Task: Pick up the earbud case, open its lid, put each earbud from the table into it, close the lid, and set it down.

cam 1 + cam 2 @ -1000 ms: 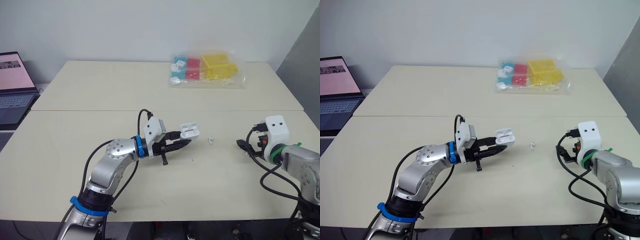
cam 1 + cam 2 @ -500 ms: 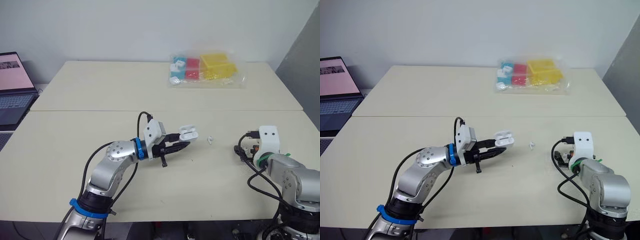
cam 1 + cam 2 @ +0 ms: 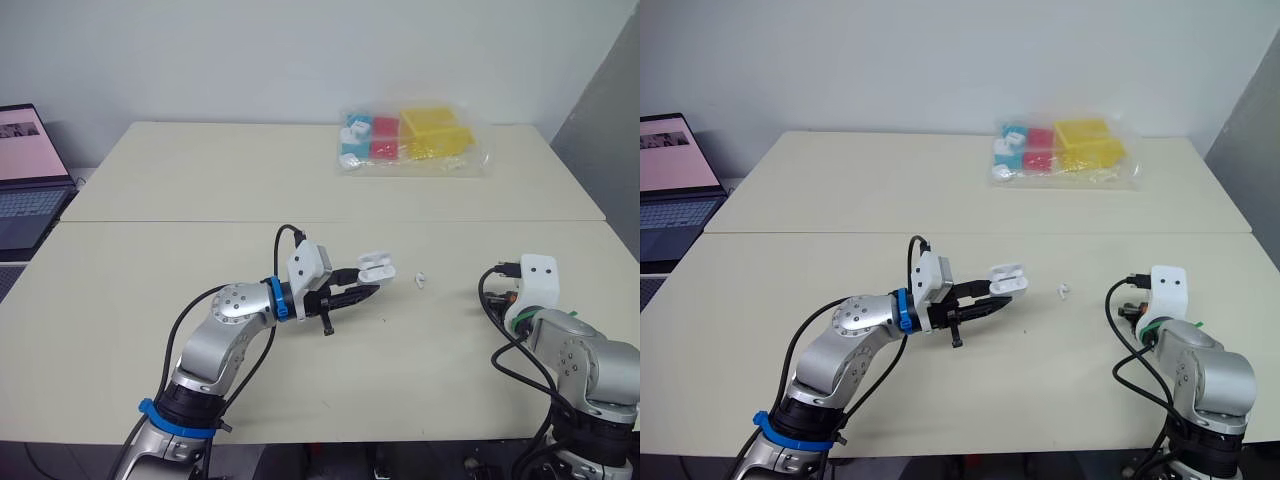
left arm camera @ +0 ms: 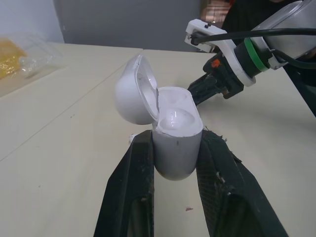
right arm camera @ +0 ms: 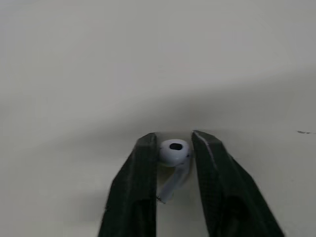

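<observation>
Head views: bright, flat, diffuse overhead light. The tabletop (image 3: 150, 300) is evenly lit, with only faint soft shadows under the arms. Mild sheen on the plastic bag (image 3: 415, 140) at 1 o'clock. Left wrist view: specular highlights on the glossy earbud case (image 4: 175, 133). Right wrist view: dimmer, with a broad soft shadow on the tabletop around the earbud (image 5: 174, 149).
</observation>
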